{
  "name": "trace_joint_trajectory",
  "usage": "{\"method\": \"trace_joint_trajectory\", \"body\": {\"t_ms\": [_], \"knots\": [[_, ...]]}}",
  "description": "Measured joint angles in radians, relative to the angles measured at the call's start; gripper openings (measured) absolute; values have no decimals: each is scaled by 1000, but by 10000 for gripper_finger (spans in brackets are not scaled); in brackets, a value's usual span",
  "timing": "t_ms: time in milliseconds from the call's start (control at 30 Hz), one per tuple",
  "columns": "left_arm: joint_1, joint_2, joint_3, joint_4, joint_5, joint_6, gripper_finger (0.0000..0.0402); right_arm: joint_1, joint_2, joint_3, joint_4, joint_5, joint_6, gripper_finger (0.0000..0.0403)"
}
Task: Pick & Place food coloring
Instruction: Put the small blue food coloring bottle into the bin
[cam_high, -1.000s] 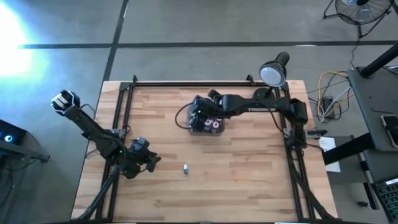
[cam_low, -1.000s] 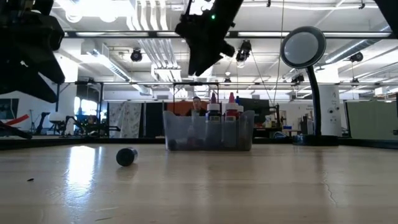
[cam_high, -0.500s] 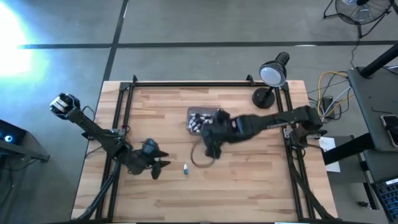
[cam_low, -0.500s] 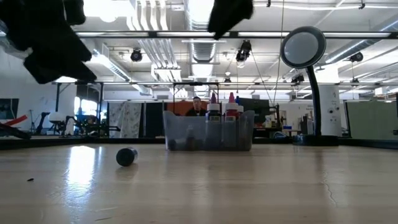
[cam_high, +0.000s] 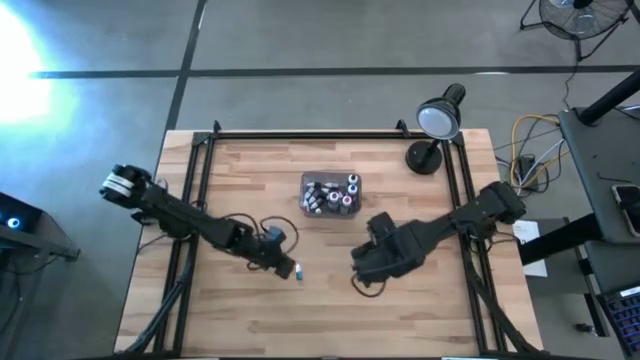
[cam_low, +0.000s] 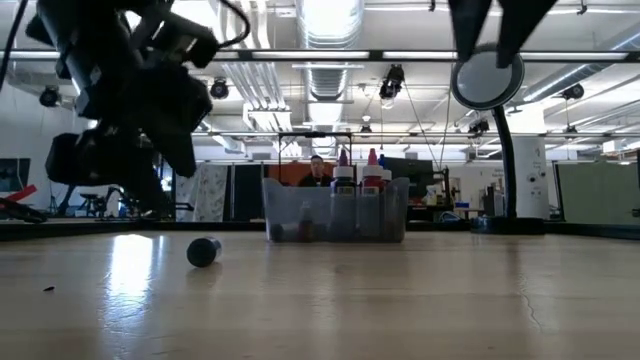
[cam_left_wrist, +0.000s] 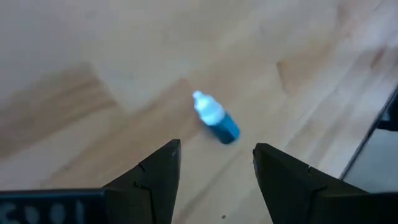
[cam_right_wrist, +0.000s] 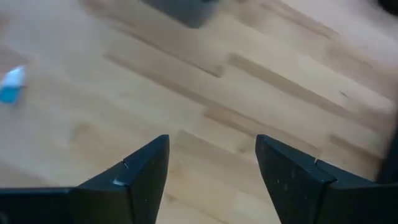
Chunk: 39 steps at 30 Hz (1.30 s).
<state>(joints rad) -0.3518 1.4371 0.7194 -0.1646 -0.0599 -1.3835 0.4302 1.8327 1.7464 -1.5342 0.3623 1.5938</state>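
Blue food coloring bottle: tiny dropper, blue body, white cap, lying on side on bare wood. High view: just below frame centre, slightly left. Low view: seen end-on as dark round shape, lower left. Right wrist view: at left edge.

Other food coloring bottles: jumbled together in clear bin, a few upright, many lying or tilted, centre of high view, above lone bottle, well apart from it. Low view: centre frame, white, dark and pink-red tops showing; exact count unclear.

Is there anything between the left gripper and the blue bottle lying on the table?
No. In the left wrist view, only bare wood separates the open left gripper from the blue bottle.
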Motion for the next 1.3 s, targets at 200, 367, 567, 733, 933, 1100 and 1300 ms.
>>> {"method": "trace_joint_trajectory", "body": {"t_ms": [200,367,567,733,933,1100,1300], "knots": [[-30,156,197,-242,-136,-86,173,79,-7,-60,-38,1,232,230],[-30,266,306,-273,-144,-122,172,116,-9,-116,-37,-24,301,231],[-32,357,367,-283,-126,-181,172,164,-11,-177,-37,-83,311,225],[-34,387,369,-288,-121,-235,172,194,-12,-217,-37,-83,318,224],[-31,390,368,-300,-129,-240,139,210,-12,-243,-36,-84,318,224],[-20,393,367,-326,-129,-230,90,212,-12,-261,-29,-83,318,224],[0,393,369,-388,-130,-148,49,213,-12,-274,-18,-83,340,224]]}}
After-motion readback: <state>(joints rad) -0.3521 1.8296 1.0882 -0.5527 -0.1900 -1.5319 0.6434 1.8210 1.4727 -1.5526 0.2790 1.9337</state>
